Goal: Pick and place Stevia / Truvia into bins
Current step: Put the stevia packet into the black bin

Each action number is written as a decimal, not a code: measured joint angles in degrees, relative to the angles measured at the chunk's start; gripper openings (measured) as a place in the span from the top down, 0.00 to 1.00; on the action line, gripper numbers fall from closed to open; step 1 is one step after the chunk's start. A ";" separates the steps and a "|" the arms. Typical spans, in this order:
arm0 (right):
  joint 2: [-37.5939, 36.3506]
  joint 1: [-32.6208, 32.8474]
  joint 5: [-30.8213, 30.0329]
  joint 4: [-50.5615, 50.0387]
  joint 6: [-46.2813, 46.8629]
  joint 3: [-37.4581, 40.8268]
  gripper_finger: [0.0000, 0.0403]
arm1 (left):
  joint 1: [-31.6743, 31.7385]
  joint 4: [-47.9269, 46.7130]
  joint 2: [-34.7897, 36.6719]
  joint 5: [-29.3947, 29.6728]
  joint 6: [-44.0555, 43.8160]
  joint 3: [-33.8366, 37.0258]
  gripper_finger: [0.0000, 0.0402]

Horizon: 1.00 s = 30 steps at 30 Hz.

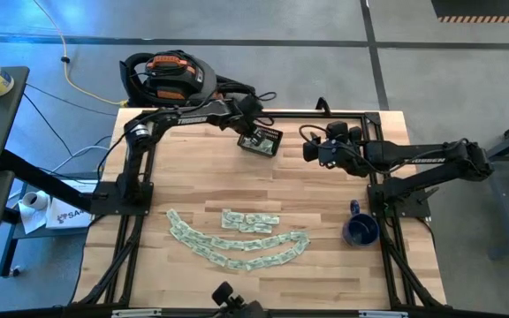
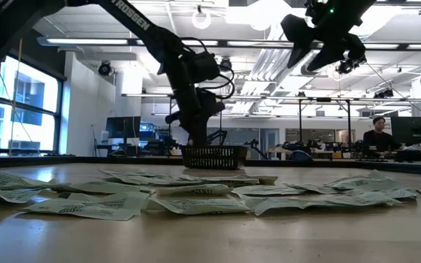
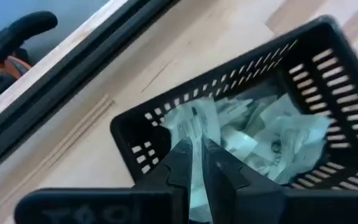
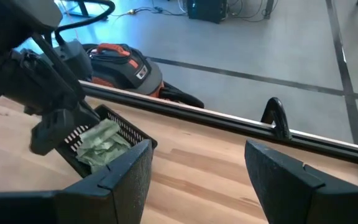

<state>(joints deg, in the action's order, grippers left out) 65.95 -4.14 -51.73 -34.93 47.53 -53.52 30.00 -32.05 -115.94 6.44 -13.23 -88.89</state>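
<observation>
The dark slatted basket (image 1: 261, 142) stands near the table's far edge, holding a heap of pale green and white sachets (image 3: 272, 140). My left gripper (image 3: 199, 148) hangs over the basket's corner (image 2: 214, 155), shut on one sachet. Many more sachets (image 1: 237, 238) lie flat in a curved band across the near middle of the table. My right gripper (image 4: 197, 180) is open and hovers high, just right of the basket (image 4: 107, 146), touching nothing. My left gripper pinches one pale sachet (image 3: 199, 121) between its two fingers (image 3: 182, 155). The fingers come from above, slanting down over the basket's wall. The sachet's free end sticks out past the fingertips above the heap; whether it touches the heap I cannot tell.
A dark blue mug (image 1: 360, 231) stands near the table's right edge. Black frame rails run along the table's left, right and far sides. Bare wood lies between the basket and the sachet band. A person sits far off in the room (image 2: 378, 131).
</observation>
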 joint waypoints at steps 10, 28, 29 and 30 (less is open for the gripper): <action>0.00 0.00 2.74 -1.10 -0.90 0.00 0.39 | -2.84 -10.73 5.35 -14.88 4.12 -0.12 0.81; 3.98 1.67 22.97 0.46 -6.91 0.00 0.39 | -23.26 -4.07 18.36 -22.88 16.04 29.42 0.81; 4.39 2.27 23.20 0.62 -6.07 0.00 0.39 | -24.01 -2.98 18.74 -22.72 16.04 30.91 0.81; 4.94 2.94 23.15 0.75 -5.02 0.00 0.39 | -24.82 -2.25 18.97 -22.58 16.04 32.14 0.81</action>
<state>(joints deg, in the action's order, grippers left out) 70.89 -1.20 -28.58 -34.18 42.50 -53.52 5.18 -34.30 -96.97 -16.15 2.81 -56.75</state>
